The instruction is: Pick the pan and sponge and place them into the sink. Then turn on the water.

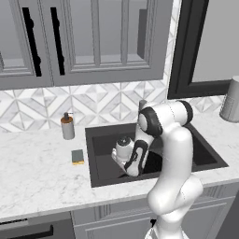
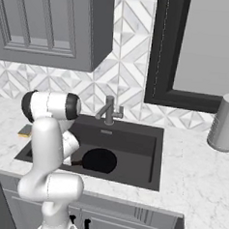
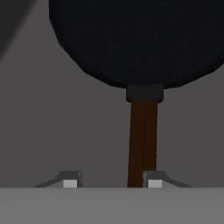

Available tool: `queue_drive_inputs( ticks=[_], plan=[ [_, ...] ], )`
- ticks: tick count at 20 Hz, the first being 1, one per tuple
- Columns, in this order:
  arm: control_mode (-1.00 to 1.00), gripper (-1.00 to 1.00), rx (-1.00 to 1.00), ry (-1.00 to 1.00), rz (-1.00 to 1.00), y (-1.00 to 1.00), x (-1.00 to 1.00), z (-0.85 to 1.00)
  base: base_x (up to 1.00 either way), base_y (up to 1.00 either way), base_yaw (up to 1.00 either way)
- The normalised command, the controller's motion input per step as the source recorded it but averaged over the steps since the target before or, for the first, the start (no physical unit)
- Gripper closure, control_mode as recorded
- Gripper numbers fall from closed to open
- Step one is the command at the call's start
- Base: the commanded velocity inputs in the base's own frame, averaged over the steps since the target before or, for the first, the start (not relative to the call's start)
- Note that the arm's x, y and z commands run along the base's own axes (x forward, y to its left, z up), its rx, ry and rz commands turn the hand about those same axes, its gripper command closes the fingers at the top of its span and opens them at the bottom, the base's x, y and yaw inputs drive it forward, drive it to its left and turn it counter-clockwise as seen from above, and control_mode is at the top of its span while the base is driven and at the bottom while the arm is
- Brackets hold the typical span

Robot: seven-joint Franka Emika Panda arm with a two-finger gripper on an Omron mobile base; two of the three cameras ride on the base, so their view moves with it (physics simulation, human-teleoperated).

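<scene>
The pan (image 2: 99, 160) is seen lying flat on the sink (image 2: 152, 153) floor, handle pointed left. The gripper (image 3: 109, 181) is lowered into the sink, fingers spread apart, the handle just inside one fingertip (image 3: 155, 180), not pinched. The sponge (image 1: 77, 157) is left on the counter (image 1: 37, 172), left of the sink.

Left base view. My arm (image 1: 172, 158) rises from the lower right of the frame, elbow high, forearm bent down into the sink (image 1: 100, 175) at centre. My hand is low inside the basin; fingers hidden behind the wrist. Sponge (image 1: 77, 157) lies on the marble counter (image 1: 37, 172), just left of the sink rim. Soap bottle (image 1: 67, 126) stands behind it, near the tiled wall. Grey canister (image 1: 231, 99) at the right edge.
</scene>
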Motion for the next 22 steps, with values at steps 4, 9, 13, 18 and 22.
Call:
queue_drive_inputs(
  ticks=[4,9,13,18,22],
  plan=[
    [-1.00,-1.00,0.12,-0.35,0.07,-0.31,0.33,0.04,0.00,0.00,0.00],
    [-1.00,-1.00,0.11,-0.31,0.05,-0.10,0.02,0.59,0.00,0.00,0.00],
    [-1.00,-1.00,-0.03,-0.19,-0.08,0.31,-0.20,0.85,0.00,0.00,0.00],
    [-1.00,-1.00,-0.02,-0.10,-0.23,0.61,-0.14,0.81,0.00,0.00,0.00],
    [-1.00,-1.00,0.02,0.05,-0.06,0.18,-0.05,0.98,0.00,0.00,0.00]
  ],
)
